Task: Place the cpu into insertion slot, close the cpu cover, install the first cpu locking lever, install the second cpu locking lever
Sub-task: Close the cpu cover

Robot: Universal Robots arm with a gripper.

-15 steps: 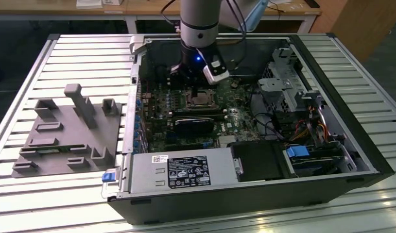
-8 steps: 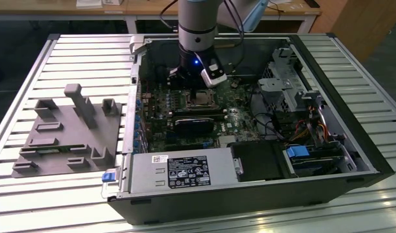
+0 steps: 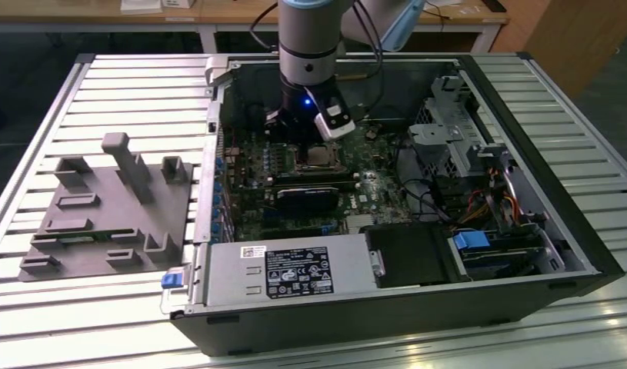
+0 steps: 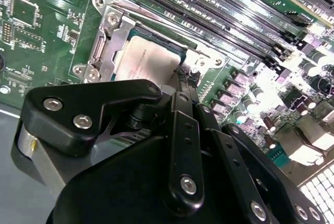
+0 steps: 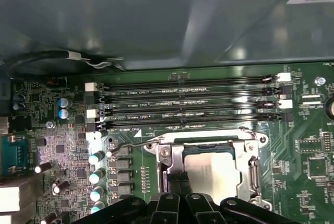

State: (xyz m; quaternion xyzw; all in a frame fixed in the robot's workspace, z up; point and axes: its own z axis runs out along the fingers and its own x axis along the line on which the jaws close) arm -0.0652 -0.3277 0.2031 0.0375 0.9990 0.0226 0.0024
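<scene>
My fingers at the socket, the chip seated under its frame.

In the second wrist view my gripper (image 4: 183, 77) has its fingers drawn narrow, tips at the socket's edge just beside the cpu (image 4: 148, 62). I cannot tell whether they pinch anything. The first wrist view adds the cpu cover (image 5: 251, 169) lying flat around the silvery-grey chip in the insertion slot (image 5: 209, 146), and a thin wire lever (image 5: 133, 143) jutting past its corner. The exterior view gives the open computer case (image 3: 447, 307) around it all, though my arm hides the fingertips there.
</scene>
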